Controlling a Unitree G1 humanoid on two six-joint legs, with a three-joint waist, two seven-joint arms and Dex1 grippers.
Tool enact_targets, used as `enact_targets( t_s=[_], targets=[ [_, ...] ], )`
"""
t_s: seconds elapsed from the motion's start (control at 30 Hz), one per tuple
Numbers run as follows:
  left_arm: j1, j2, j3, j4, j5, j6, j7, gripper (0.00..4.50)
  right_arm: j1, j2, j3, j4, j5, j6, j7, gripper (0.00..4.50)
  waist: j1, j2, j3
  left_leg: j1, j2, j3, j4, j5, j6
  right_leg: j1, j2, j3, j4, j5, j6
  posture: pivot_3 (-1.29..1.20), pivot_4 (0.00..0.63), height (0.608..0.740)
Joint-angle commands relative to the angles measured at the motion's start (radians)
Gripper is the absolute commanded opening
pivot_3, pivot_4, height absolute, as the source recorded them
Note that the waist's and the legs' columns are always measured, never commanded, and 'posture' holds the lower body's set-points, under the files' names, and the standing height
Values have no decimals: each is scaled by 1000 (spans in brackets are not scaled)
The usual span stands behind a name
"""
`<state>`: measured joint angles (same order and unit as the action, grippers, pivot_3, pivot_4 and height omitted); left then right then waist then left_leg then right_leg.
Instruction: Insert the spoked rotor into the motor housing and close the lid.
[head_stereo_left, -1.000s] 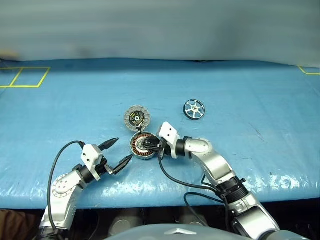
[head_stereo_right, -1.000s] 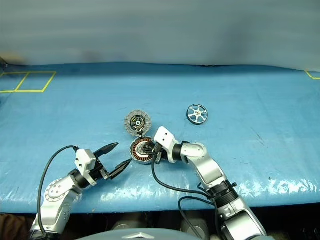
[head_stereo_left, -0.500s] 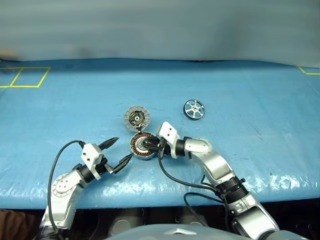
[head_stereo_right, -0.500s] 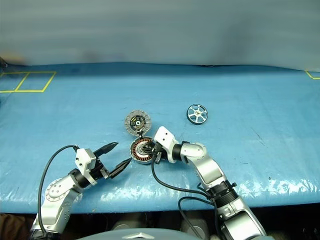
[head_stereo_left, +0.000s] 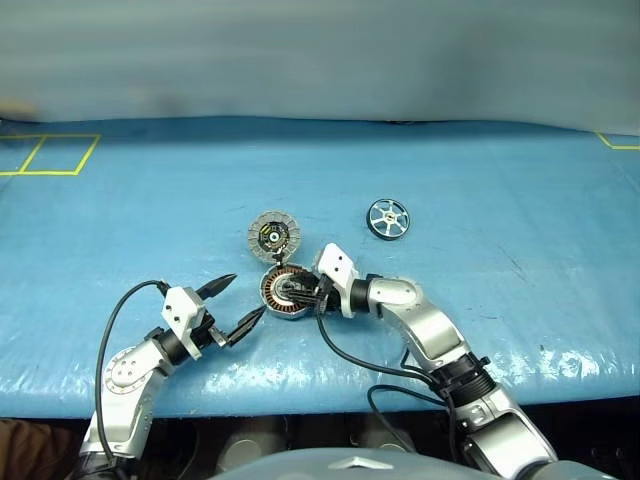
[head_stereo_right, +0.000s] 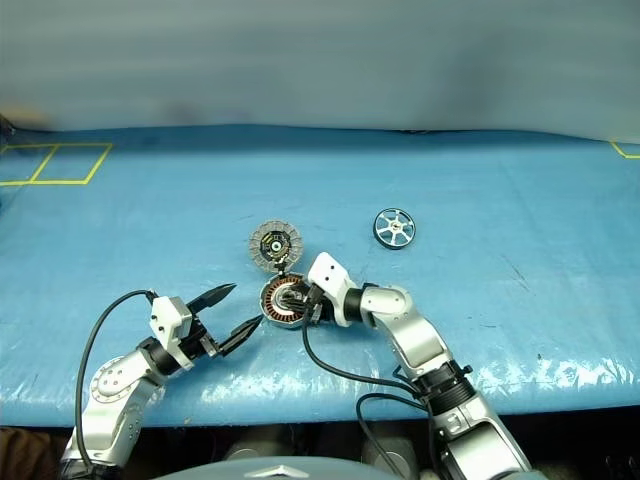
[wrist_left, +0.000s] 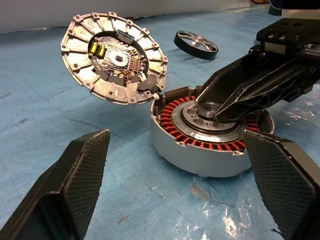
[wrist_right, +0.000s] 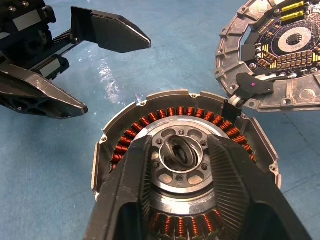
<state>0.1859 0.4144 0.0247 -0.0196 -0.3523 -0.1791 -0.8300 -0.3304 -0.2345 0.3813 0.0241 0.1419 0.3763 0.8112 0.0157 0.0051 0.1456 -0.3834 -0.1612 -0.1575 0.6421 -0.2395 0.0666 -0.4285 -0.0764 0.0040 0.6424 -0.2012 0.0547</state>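
While the spoked rotor (head_stereo_left: 388, 218) lies flat on the blue surface (head_stereo_left: 520, 200), well apart from the motor housing (wrist_left: 207, 136), it looks hard, light and smooth, so grab its black rim. Inside the housing are copper coils around a silver middle. The lid (wrist_left: 114, 59) stands open. The right end effector (wrist_right: 178, 150) is partly open over that middle, holding nothing; the left end effector (head_stereo_left: 240, 303) is wide.
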Motion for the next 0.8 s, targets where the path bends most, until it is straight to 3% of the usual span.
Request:
enact_targets(
  t_s=[0.03,0.43,0.53,0.73,0.8],
  targets=[
    [2,0,7,-18,6,-15,2,4500,-4,6,-5,-39,15,-1,5,2573,0,0,0,0,0,0,0,0,0,0,0,0,0,0,0,0,150,740],
    [1,0,5,-14,11,-18,4,4500,1,20,-32,-60,56,-7,4,2573,0,0,0,0,0,0,0,0,0,0,0,0,0,0,0,0,150,740],
    [0,0,5,-13,13,-17,5,4500,0,24,-38,-56,63,-5,-5,2028,0,0,0,0,0,0,0,0,0,0,0,0,0,0,0,0,150,740],
    [0,-3,7,-13,19,-15,5,4500,-5,22,-26,-38,41,-9,-16,20,0,0,0,0,0,0,0,0,0,0,0,0,0,0,0,0,150,740],
    [0,-3,7,-13,20,-13,6,4500,-7,19,-18,-34,30,-11,-17,20,0,0,0,0,0,0,0,0,0,0,0,0,0,0,0,0,150,740]
  ],
)
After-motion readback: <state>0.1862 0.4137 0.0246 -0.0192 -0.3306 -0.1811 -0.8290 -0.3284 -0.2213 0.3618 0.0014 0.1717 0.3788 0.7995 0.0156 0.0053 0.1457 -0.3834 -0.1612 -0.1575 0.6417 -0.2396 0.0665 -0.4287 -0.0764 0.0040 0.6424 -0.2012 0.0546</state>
